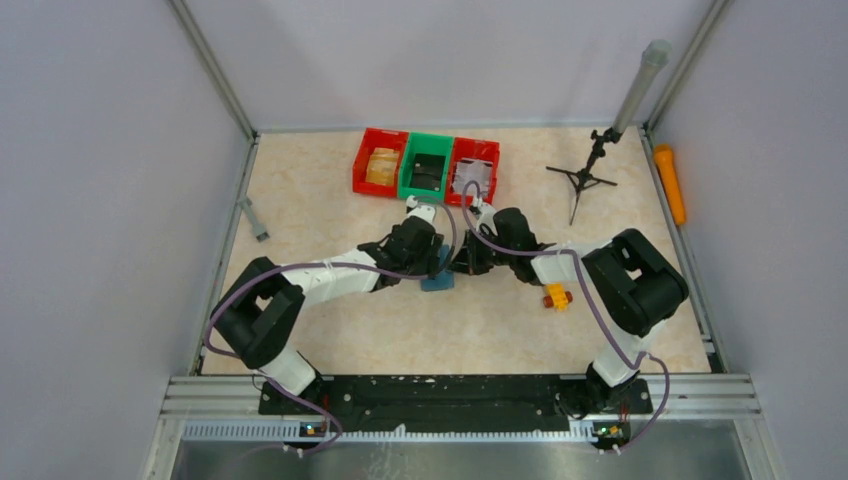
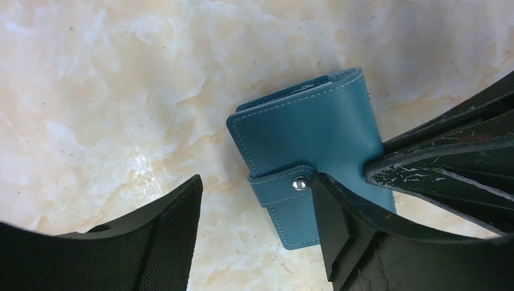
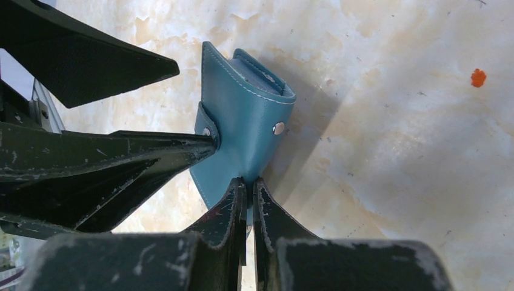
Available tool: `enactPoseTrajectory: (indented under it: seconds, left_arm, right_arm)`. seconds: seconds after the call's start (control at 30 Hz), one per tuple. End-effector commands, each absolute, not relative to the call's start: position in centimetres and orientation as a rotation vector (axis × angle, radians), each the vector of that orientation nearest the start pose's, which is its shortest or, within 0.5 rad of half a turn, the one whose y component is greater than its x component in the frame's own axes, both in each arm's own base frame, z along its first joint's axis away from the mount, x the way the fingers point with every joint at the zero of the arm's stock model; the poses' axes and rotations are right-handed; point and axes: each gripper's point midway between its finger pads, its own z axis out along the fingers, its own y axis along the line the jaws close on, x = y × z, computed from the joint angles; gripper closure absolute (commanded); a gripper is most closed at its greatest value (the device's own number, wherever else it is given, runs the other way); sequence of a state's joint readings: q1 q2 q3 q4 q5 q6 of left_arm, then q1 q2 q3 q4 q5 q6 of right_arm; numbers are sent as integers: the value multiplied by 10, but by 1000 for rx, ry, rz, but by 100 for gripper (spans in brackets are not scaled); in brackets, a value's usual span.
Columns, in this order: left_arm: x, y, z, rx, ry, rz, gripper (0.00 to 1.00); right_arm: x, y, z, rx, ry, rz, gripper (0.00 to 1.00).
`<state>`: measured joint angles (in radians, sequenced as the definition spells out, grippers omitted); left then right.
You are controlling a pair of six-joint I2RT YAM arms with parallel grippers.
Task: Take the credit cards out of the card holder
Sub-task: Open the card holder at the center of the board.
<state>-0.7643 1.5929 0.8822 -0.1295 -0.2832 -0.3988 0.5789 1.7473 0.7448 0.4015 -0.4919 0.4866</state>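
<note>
**Top external view.** The card holder (image 1: 437, 283) lies near the middle of the counter (image 1: 330, 190), on the near side of the green bin (image 1: 427, 170). Both arms converge on it. The left gripper (image 1: 428, 262) is directly at its left, and the right gripper (image 1: 468, 262) is directly at its right. A yellow toy block (image 1: 556, 296) lies apart to the right, beside the right arm.

**Left wrist view.** The card holder is folded, with its teal outer face toward the camera and a strap with a metal snap across that face. The left gripper is released, jaws spread wide. One finger (image 2: 345, 242) touches the strap next to the snap. The other finger (image 2: 157, 242) stands clear of the holder over bare counter. The right gripper reaches in from the right and meets the holder's right edge.

**Right wrist view.** The right gripper is clenched on the card holder, both fingers pinching its near edge. The holder extends away from the fingertips, tilted. One left finger tip presses at the strap from the left.
</note>
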Motion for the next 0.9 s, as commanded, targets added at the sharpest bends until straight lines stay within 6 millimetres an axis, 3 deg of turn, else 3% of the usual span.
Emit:
enactPoseTrajectory:
  seconds: [0.0, 0.17, 0.3, 0.5, 0.73, 0.87]
  left_arm:
    - [298, -261, 64, 348, 2333, -356, 28]
    - [292, -273, 61, 405, 2345, -434, 26]
    - [304, -250, 48, 326, 2398, -223, 32]
    - [311, -219, 43, 240, 2421, 18, 38]
    - [315, -206, 47, 171, 2415, 43, 51]
    - [316, -193, 52, 68, 2413, -63, 58]
  right_arm:
    - [291, 323, 78, -497, 2151, 1171, 100]
    - [286, 328, 84, -518, 2121, 1231, 100]
    - [288, 326, 84, -508, 2120, 1218, 100]
    - [302, 313, 67, -419, 2205, 1078, 100]
    - [307, 305, 64, -377, 2220, 1052, 100]
    - [307, 305, 62, -364, 2229, 1076, 100]
